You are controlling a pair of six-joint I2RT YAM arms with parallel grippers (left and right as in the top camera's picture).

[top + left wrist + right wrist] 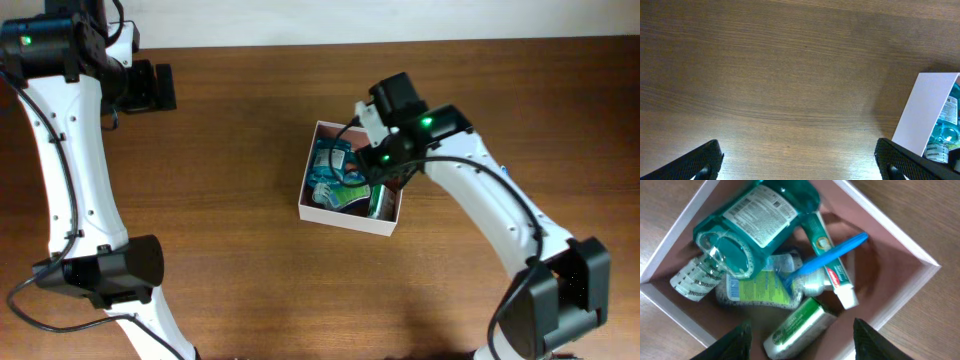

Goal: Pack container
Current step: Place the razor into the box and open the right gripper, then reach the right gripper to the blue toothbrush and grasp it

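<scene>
The container (312,208), a square shallow box with white walls and a pinkish-brown inside, stands right of the table's middle. It holds a teal mouthwash bottle (752,217), a blue toothbrush (827,257), a toothpaste tube (830,260), a green-labelled pack (762,282) and a green and white box (797,327). My right gripper (800,342) is open and empty just above the green and white box, over the container (920,275). My left gripper (800,165) is open and empty above bare table, far left of the container (925,110).
The brown wooden table (220,230) surrounds the container on all sides. The left arm's base (100,270) stands at the front left, the right arm's base (449,357) at the front right.
</scene>
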